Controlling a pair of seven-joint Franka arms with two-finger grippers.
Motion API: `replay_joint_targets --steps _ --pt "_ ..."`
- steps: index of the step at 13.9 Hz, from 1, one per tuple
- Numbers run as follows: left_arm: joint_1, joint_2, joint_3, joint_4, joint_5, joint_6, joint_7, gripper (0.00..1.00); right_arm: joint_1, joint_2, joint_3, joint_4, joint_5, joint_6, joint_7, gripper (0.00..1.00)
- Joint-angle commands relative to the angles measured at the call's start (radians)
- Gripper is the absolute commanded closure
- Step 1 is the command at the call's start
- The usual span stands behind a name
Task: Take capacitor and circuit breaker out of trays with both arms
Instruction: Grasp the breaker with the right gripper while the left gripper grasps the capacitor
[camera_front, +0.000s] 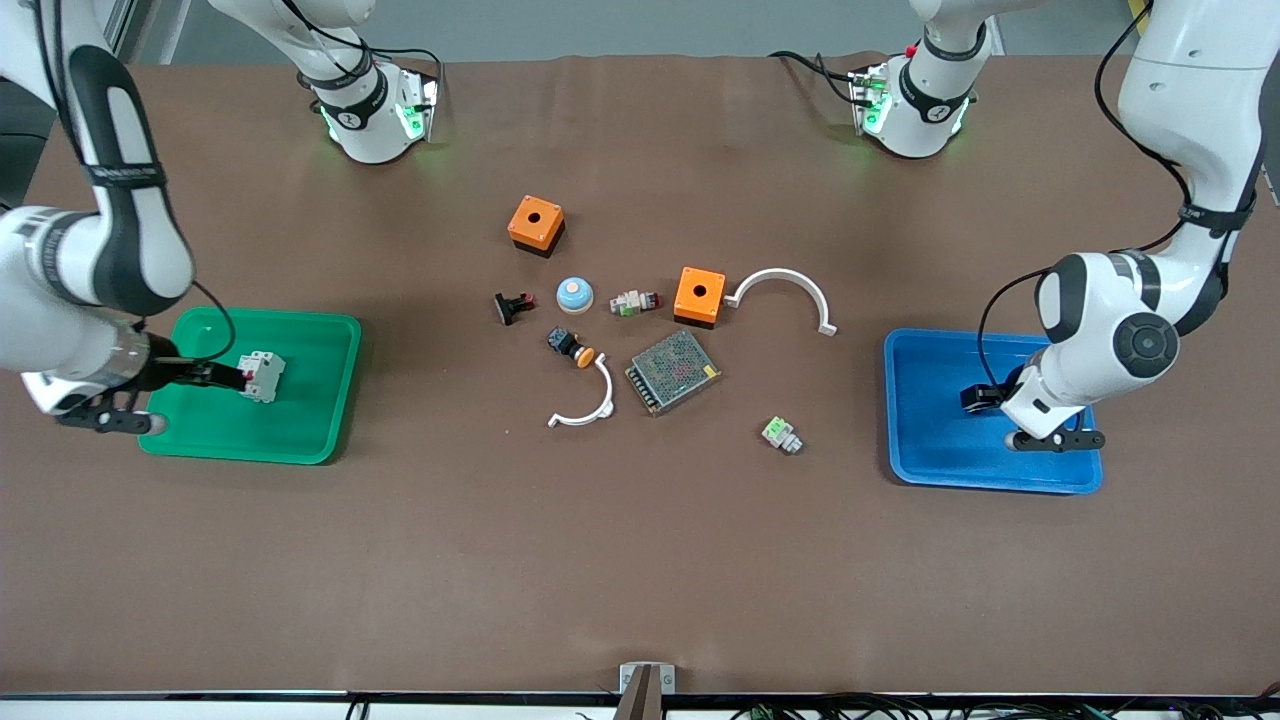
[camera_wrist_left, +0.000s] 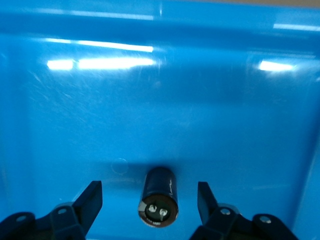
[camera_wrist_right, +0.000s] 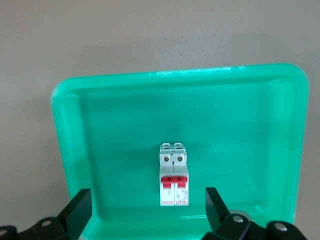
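Nothing is lifted yet: both grippers have their fingers spread, the left gripper around the capacitor in the blue tray, the right gripper still well above the breaker in the green tray.

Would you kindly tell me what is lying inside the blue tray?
The blue tray holds only the capacitor, lying between the left pincer's open fingers. From the front, that arm covers it.

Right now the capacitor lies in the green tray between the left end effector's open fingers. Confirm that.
Not quite: the left wrist view shows the capacitor in the blue tray, not a green one. It does lie between the left end effector's open fingers.
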Motion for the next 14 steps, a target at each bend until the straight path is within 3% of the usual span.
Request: replay_joint_targets --steps 1,3,4,7,10,14 --pt "0.007 0.024 -0.004 0.012 0.023 0.004 -0.002 0.41 -0.012 -0.055 0.012 -0.179 0.007 0.186 -0.003 0.00" --pt "0.004 0.029 -0.005 0.012 0.023 -0.005 -0.003 0.50 -0.013 -0.035 0.011 -0.215 0.007 0.271 -0.022 0.00" --pt "0.002 0.029 -0.005 0.010 0.023 -0.008 -0.002 0.60 -0.021 -0.021 0.011 -0.220 0.007 0.294 -0.042 0.00" --pt "-0.001 0.020 -0.012 0.023 0.021 -0.017 0.000 0.99 -0.047 0.011 0.011 -0.220 0.007 0.322 -0.080 0.01" --pt "-0.004 -0.012 -0.030 0.076 0.008 -0.117 0.003 1.00 -0.058 0.039 0.011 -0.220 0.007 0.342 -0.091 0.07" --pt "0.002 -0.103 -0.126 0.076 -0.086 -0.229 -0.119 1.00 -0.056 0.062 0.012 -0.220 0.007 0.340 -0.100 0.44"
